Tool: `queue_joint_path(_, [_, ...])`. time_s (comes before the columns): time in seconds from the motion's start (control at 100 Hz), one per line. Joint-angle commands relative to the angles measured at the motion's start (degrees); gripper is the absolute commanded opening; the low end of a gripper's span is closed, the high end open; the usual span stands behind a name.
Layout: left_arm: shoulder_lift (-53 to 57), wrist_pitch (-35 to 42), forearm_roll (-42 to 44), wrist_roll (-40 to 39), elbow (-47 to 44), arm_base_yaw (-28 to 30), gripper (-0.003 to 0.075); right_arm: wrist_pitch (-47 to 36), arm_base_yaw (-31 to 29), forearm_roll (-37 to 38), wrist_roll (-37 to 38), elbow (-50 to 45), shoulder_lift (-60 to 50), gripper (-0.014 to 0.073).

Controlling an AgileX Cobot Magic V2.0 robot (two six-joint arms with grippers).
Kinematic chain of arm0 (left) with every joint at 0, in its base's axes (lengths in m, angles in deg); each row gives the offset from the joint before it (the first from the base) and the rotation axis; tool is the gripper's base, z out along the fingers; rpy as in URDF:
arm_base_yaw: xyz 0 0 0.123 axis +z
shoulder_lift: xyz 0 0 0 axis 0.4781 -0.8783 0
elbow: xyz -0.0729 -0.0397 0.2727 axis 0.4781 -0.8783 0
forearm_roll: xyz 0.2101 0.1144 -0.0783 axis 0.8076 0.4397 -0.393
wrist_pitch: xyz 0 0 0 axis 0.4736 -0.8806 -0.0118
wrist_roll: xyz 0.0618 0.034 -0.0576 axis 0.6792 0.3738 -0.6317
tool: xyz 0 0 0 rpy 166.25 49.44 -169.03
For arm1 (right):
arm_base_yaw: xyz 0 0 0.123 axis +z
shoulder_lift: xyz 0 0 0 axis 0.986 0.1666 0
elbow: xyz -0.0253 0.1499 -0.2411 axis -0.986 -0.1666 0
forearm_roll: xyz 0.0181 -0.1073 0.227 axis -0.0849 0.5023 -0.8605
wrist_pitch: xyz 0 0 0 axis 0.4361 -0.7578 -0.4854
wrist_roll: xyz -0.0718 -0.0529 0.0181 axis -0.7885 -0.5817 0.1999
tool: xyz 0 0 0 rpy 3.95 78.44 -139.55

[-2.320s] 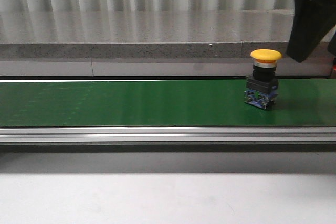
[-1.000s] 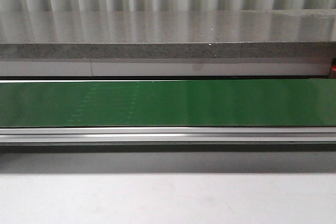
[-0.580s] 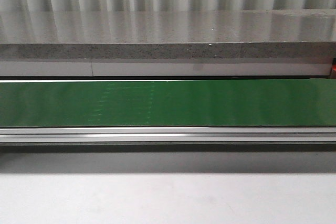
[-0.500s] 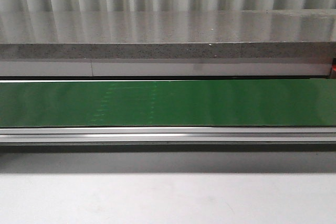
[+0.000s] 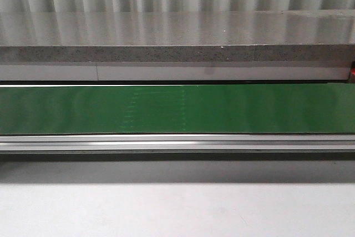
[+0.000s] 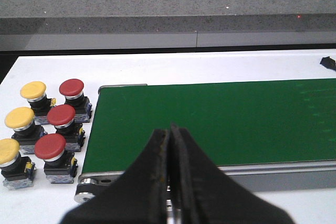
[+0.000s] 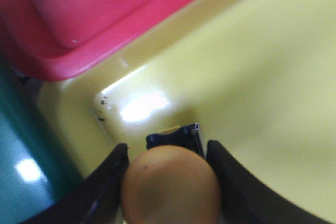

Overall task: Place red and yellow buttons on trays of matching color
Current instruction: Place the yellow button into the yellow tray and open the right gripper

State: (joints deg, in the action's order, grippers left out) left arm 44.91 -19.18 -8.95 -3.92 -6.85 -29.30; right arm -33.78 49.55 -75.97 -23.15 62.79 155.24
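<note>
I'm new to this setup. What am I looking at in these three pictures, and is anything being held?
This is a two-armed robot sorting push buttons by colour. The front view looks forward over a green belt, bare right now; neither arm shows there.

The other two pictures come from cameras on the wrists. The left one looks past its shut, unloaded left tool at the same belt. Beside the belt's end stand three yellow buttons and three red buttons, waiting on the white table.

The right one is close and blurred: the right tool grips a yellow-capped button just above the yellow tray. A red tray sits next to it.
</note>
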Motion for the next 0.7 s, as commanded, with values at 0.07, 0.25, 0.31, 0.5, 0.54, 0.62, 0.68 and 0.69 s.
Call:
queue_joint_path(0.07, [-0.5,4.4,-0.5,0.0,1.4,-0.3,-0.002,-2.4,-0.4,0.0,0.4,1.2,0.3,0.0151])
queue_joint_path(0.25, [-0.5,4.4,-0.5,0.0,1.4,-0.3,-0.002,-2.0,-0.4,-0.4,0.5,1.2,0.4,0.0405])
queue_joint_path(0.31, [-0.5,4.4,-0.5,0.0,1.4,-0.3,-0.002,-1.5,-0.4,-0.8,0.5,1.2,0.4,0.0506])
queue_joint_path(0.5, [-0.5,4.4,-0.5,0.0,1.4,-0.3,-0.002,1.7,-0.4,-1.5,0.5,3.6,-0.6,0.0615])
queue_joint_path(0.54, [-0.5,4.4,-0.5,0.0,1.4,-0.3,-0.002,2.2,-0.4,-1.5,0.5,3.9,-1.6,0.0615])
queue_joint_path(0.62, [-0.5,4.4,-0.5,0.0,1.4,-0.3,-0.002,2.2,-0.4,-1.6,0.5,4.0,-4.2,0.0615])
queue_joint_path(0.68, [-0.5,4.4,-0.5,0.0,1.4,-0.3,-0.002,2.1,-0.2,-1.9,0.5,4.0,-6.8,0.0615])
queue_joint_path(0.69, [-0.5,4.4,-0.5,0.0,1.4,-0.3,-0.002,2.1,-0.2,-2.0,0.5,4.0,-7.1,0.0615])
